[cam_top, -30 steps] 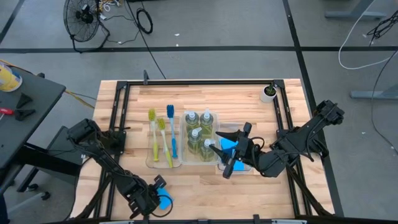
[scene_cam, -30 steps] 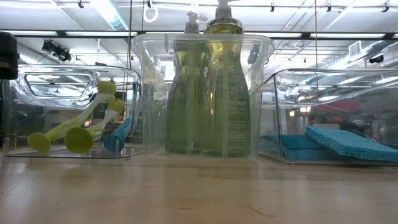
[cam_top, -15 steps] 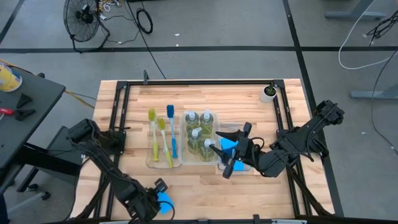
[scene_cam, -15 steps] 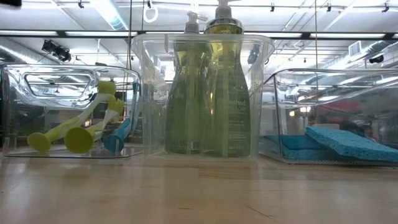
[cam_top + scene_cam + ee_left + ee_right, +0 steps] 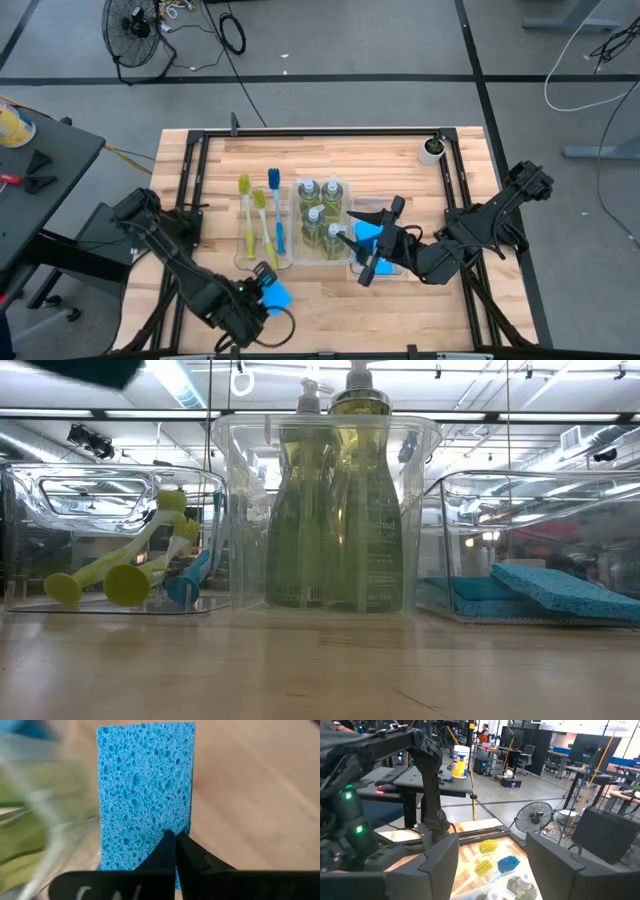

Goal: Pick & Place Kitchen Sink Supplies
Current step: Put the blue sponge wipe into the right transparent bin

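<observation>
The left claw (image 5: 268,293) hangs over the near edge of the pale wooden table (image 5: 330,300), just in front of the clear plastic tray (image 5: 243,262) that holds the three long-handled dish brushes (image 5: 260,225), two yellow-green and one blue. Its two dark fingers (image 5: 172,851) are pinched nearly together on the edge of a blue rectangular porous sponge (image 5: 145,790), which stands up from the grip with bare table behind it.

The right claw (image 5: 375,245) sits over the right-hand clear tray (image 5: 610,495), above the blue sponges (image 5: 540,592) lying flat inside it. Its fingers (image 5: 440,865) are spread wide with nothing between them.

Between the two outer trays, a taller clear tray (image 5: 325,430) holds the four small clear pump bottles of yellow-green soap (image 5: 322,215), standing upright in two pairs. A small white round cup (image 5: 432,150) stands at the far right corner of the table, well apart from the trays.
</observation>
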